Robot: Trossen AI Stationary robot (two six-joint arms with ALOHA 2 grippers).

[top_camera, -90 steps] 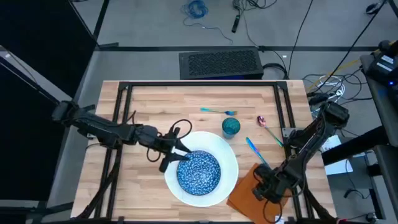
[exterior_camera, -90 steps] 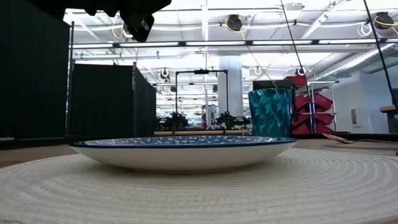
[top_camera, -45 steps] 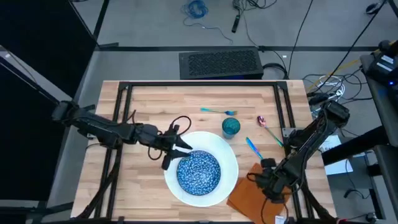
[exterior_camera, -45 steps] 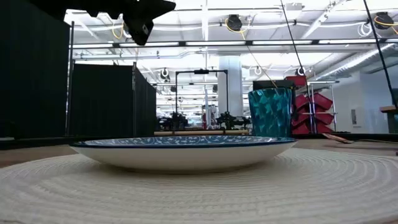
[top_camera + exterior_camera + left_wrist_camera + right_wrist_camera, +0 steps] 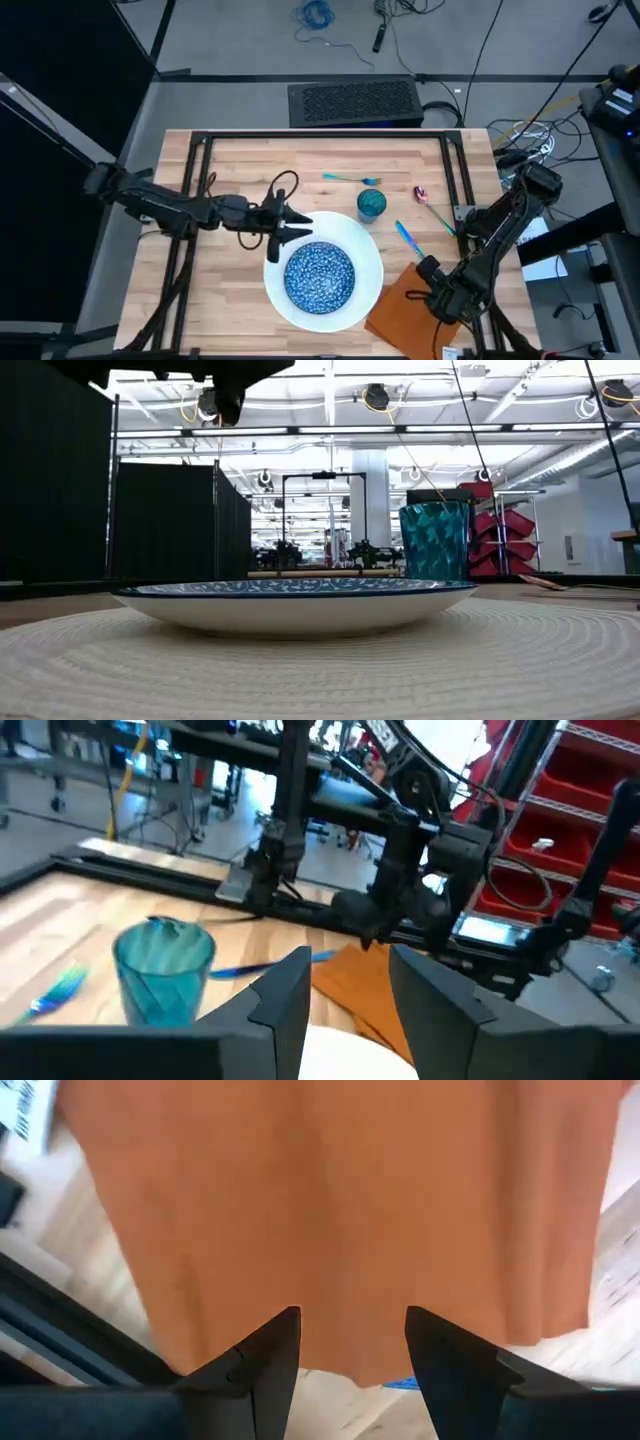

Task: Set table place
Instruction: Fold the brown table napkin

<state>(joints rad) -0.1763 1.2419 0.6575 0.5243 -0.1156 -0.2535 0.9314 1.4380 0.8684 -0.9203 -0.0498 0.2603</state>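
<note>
A blue speckled bowl [image 5: 320,275] sits in the middle of a large white placemat [image 5: 372,270] on the table [image 5: 230,290]. My left gripper [image 5: 293,228] hangs open just beyond the placemat's far-left rim, clear of the bowl; the left wrist view shows its fingers [image 5: 285,995] apart with nothing between them. My right gripper [image 5: 432,292] is open over the orange-brown napkin [image 5: 395,312], which lies flat at the near right and fills the right wrist view [image 5: 330,1200]. The teal cup [image 5: 371,204] stands upright behind the placemat. My right gripper points down at the napkin with its two fingers [image 5: 265,1355] spread over the cloth near one edge [image 5: 350,1375]. I cannot tell whether the fingertips touch it.
A teal fork [image 5: 345,178] lies behind the cup, a blue piece of cutlery [image 5: 410,240] lies between cup and napkin, and a third piece [image 5: 428,200] lies to the cup's right. Black frame bars [image 5: 200,200] run along the table's sides.
My left gripper has drawn back from the bowl's left rim toward the table's far edge, has turned a little, and stays open. The bowl has stayed on the placemat. My right gripper has shifted slightly over the napkin.
</note>
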